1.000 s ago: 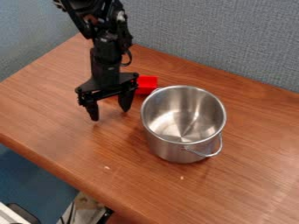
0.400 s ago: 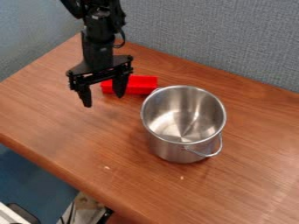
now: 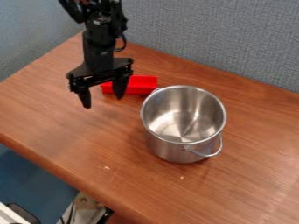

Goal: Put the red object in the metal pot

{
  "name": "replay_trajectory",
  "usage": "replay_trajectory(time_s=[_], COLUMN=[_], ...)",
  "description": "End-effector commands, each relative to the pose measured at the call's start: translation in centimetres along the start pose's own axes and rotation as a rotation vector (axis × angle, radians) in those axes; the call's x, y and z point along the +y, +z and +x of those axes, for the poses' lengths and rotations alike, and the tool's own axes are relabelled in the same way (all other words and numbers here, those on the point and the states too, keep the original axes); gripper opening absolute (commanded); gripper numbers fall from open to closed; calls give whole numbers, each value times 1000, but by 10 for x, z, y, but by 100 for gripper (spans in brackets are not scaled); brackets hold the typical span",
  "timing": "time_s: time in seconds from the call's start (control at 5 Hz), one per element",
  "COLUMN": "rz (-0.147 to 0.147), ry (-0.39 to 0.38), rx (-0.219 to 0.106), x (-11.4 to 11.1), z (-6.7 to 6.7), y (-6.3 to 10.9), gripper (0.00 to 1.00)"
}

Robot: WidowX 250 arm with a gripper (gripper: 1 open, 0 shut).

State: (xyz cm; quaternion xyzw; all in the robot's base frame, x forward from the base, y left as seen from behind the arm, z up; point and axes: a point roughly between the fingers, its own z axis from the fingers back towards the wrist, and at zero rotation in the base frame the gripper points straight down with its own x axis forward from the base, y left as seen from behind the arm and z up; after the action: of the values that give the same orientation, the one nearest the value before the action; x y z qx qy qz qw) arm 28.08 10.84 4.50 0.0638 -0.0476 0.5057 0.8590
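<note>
The red object (image 3: 136, 85) lies flat on the wooden table (image 3: 70, 122), just left of and behind the metal pot (image 3: 184, 122). That pot is shiny, round and shows nothing inside. My gripper (image 3: 100, 89) hangs from the black arm with its two fingers spread wide, open and holding nothing. It hovers over the left end of the red object, whose left part is hidden behind the right finger (image 3: 122, 87). The left finger (image 3: 79, 94) points down at bare table.
The table's front edge runs diagonally from left to lower right, with floor clutter (image 3: 82, 213) below it. A grey-blue wall (image 3: 222, 31) stands behind the table.
My gripper has moved left and slightly up, away from the pot, uncovering more of the red object. The jaws stayed open. Pot and red object have not moved.
</note>
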Motion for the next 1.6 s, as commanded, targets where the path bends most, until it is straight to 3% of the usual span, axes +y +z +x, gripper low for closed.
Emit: replay_trajectory(time_s=[0.0,0.6,0.8,1.0,1.4], rz=[-27,-113,-92,-71,-114], ry=[-21,-154,-141,-130,-158], rx=[-72,-164,-173,-180,-137], x=[11,-21,-17,-10,0], z=[16,44,41,36,15], y=[6,-11,-10,-6,66], gripper=[100,100,0,0,0])
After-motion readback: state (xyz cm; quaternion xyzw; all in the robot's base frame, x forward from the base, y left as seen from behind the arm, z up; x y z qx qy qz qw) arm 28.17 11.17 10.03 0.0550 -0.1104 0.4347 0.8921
